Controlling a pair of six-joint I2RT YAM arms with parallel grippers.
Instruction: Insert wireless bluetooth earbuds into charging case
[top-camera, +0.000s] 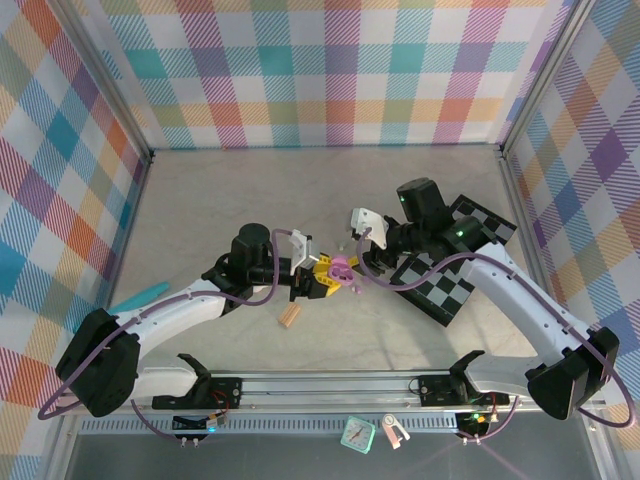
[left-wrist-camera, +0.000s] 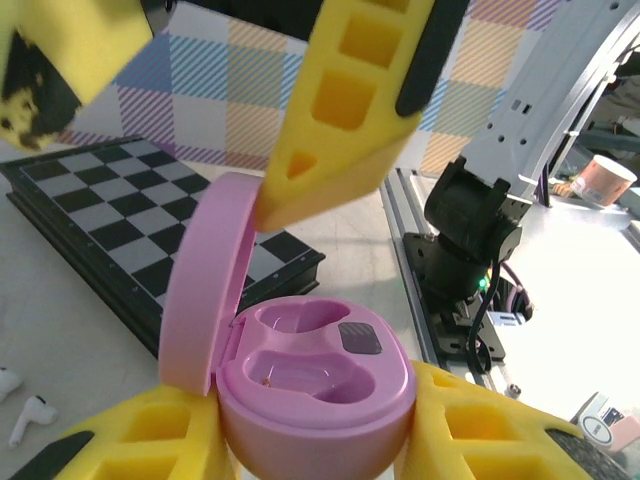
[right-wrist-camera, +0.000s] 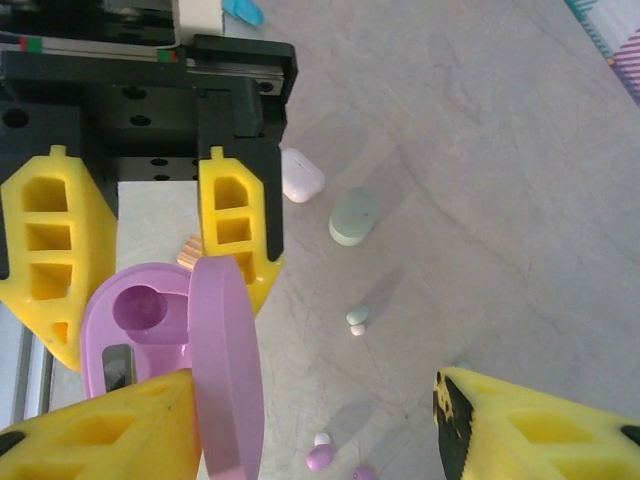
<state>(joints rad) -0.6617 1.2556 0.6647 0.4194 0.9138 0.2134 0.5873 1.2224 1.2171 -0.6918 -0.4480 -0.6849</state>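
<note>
My left gripper (left-wrist-camera: 315, 440) is shut on the base of an open pink charging case (left-wrist-camera: 320, 385), its yellow fingers (left-wrist-camera: 140, 440) on either side. The lid (left-wrist-camera: 205, 290) stands up and both wells are empty. In the top view the case (top-camera: 341, 267) hangs well above the table's middle, in my left gripper (top-camera: 325, 277). My right gripper (right-wrist-camera: 312, 390) is open over it, one finger (right-wrist-camera: 110, 430) against the lid (right-wrist-camera: 225, 370). Loose earbuds lie on the table: a pale green one (right-wrist-camera: 357, 317), two purple ones (right-wrist-camera: 320, 457) and two whitish ones (left-wrist-camera: 30, 418).
A white case (right-wrist-camera: 300, 175) and a pale green case (right-wrist-camera: 353, 215) lie shut beyond the left gripper. A black-and-white chessboard (top-camera: 450, 285) lies at the right. A tan ridged block (top-camera: 291, 316) sits near the front, and a teal object (top-camera: 140, 295) at the left.
</note>
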